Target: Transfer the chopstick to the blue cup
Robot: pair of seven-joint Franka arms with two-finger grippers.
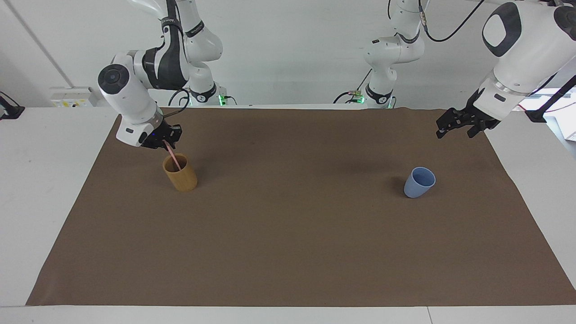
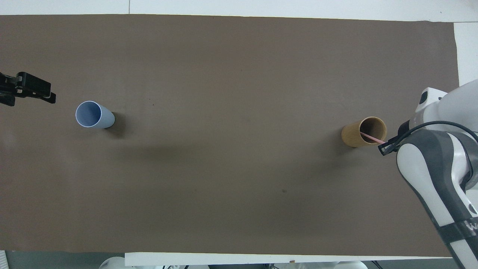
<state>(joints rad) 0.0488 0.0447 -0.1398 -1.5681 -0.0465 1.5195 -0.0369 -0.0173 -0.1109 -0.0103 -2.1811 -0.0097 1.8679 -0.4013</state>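
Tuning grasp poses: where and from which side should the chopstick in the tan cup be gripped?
Grip the chopstick at its exposed upper end, coming from above on the side nearer the robots. It leans out over the tan cup's rim that way, its lower part hidden inside. The right gripper is closing on that top end. The left gripper waits open near the blue cup.

A white table carries a brown mat that covers most of its top. On the mat stand a tan cup toward the right arm's end and the blue cup toward the left arm's end, well apart.
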